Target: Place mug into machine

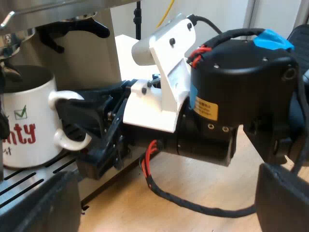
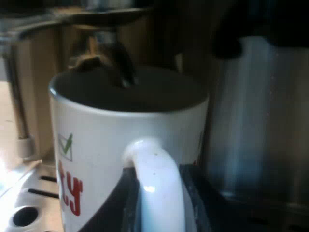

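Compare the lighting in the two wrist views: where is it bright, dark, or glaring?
Left wrist view: even light, the mug bright white, the machine shaded at its front. Right wrist view: dim overall, the mug's inside black, soft glare on the machine's metal side, the tray washed pale.

your right arm (image 1: 241, 82): black round wrist housing, yellow label (image 1: 206, 107) on its side, blue tape (image 1: 273, 38) on top. white bracket (image 1: 166, 82) with dark screws (image 1: 172, 42). right gripper (image 1: 72, 130) matte black, left gripper (image 1: 164, 193) black too.
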### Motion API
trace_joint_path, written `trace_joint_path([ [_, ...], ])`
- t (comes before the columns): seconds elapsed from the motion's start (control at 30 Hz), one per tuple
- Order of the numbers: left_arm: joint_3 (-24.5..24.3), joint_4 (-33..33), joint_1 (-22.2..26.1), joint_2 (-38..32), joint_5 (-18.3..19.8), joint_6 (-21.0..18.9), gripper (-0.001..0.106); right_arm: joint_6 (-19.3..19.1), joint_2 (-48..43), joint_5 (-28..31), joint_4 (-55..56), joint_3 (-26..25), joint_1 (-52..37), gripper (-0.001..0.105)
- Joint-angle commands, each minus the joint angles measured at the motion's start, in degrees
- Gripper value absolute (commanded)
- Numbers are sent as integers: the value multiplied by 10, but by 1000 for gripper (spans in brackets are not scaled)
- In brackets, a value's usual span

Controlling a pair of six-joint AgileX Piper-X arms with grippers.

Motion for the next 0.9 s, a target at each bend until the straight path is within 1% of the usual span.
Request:
trace_joint_path([
  [0.03,-2,-6,-2,-2,6,1,81,-4,1,5,14,-7,-3,0],
  [0.27,-2,-6,-2,-2,6,1,81,-4,1,-35,15,-6,-3,0],
  [0.57,-2,-6,-2,-2,6,1,81,-4,1,-36,15,-6,-3,0],
  [0.63,-2,-6,-2,-2,6,1,81,1,1,-36,15,-6,-3,0],
  [0.77,-2,-6,-2,-2,6,1,81,1,1,-47,15,-6,-3,1],
  [0.8,-2,-6,-2,-2,6,1,81,1,1,-47,15,-6,-3,2],
  [0.9,-2,-6,-2,-2,6,1,81,1,1,-48,14,-6,-3,20],
])
